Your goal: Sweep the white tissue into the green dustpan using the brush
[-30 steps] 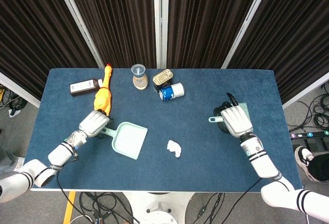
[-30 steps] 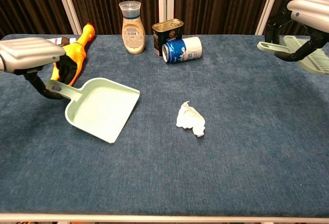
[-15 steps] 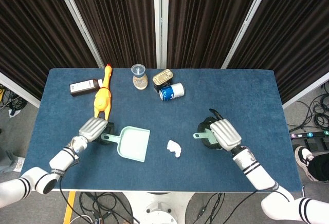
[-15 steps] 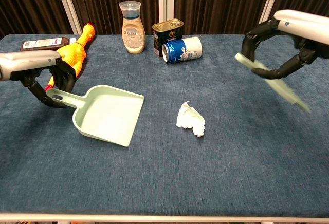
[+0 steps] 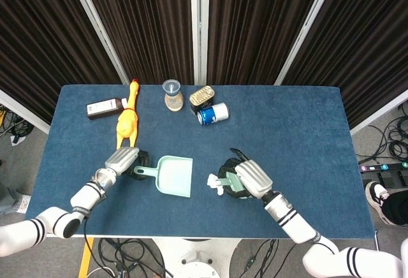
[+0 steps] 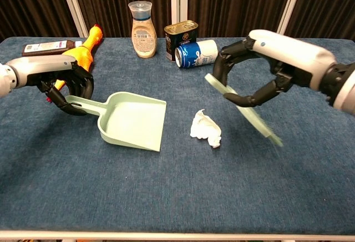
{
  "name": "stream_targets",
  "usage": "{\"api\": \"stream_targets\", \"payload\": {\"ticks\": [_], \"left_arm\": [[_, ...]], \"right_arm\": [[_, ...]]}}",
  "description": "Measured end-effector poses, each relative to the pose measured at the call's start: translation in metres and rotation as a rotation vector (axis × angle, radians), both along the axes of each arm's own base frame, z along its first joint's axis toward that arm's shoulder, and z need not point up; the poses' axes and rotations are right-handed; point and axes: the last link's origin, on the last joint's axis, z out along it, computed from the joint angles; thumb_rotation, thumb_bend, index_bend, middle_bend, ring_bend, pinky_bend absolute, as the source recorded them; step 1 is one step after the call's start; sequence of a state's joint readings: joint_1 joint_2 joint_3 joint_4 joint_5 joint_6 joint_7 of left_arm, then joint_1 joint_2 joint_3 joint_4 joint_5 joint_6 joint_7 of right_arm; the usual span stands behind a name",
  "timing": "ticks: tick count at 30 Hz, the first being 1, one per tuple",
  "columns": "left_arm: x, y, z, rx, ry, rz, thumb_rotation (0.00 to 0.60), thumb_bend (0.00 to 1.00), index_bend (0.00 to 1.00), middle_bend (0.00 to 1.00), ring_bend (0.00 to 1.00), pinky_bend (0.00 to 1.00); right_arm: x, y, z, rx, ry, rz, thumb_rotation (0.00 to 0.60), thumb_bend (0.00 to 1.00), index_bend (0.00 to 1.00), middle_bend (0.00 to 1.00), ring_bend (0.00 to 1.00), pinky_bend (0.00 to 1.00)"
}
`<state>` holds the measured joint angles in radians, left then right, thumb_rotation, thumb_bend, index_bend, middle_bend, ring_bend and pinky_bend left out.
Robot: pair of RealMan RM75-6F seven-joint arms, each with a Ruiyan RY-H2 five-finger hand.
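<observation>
The crumpled white tissue [image 5: 214,184] [image 6: 206,129] lies on the blue table. Just left of it rests the pale green dustpan [image 5: 174,176] [image 6: 135,121], its mouth turned toward the tissue. My left hand [image 5: 122,160] [image 6: 66,84] grips the dustpan's handle. My right hand [image 5: 247,178] [image 6: 265,64] holds the pale green brush [image 6: 242,110] [image 5: 229,183] slanting down, its lower end just right of the tissue and raised off the cloth.
Along the back stand a brown bottle lying flat [image 5: 104,107], a rubber chicken [image 5: 128,121], a lidded jar [image 5: 172,95], a gold tin [image 5: 201,95] and a blue can on its side [image 5: 213,113]. The table's front edge [image 6: 177,234] is near.
My left hand slid the dustpan right toward the tissue. My right hand carried the brush left from the table's right side to just beside the tissue.
</observation>
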<state>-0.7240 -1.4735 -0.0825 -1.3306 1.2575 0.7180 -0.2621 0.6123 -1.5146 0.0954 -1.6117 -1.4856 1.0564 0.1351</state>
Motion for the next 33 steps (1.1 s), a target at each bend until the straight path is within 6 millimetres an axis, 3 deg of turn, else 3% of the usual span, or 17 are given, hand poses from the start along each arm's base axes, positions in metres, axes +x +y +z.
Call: {"api": "stream_targets", "payload": {"ticks": [19, 33], "left_arm": [[0.004, -0.008, -0.016, 0.009, -0.02, 0.002, 0.6, 0.33, 0.59, 0.57, 0.47, 0.4], [0.008, -0.012, -0.022, -0.002, -0.052, 0.03, 0.6, 0.33, 0.58, 0.57, 0.47, 0.4]], "right_arm": [[0.023, 0.008, -0.067, -0.042, -0.11, -0.053, 0.6, 0.4, 0.74, 0.6, 0.29, 0.0], [0.068, -0.004, -0.097, -0.047, -0.245, -0.027, 0.6, 0.4, 0.74, 0.6, 0.29, 0.0]]}}
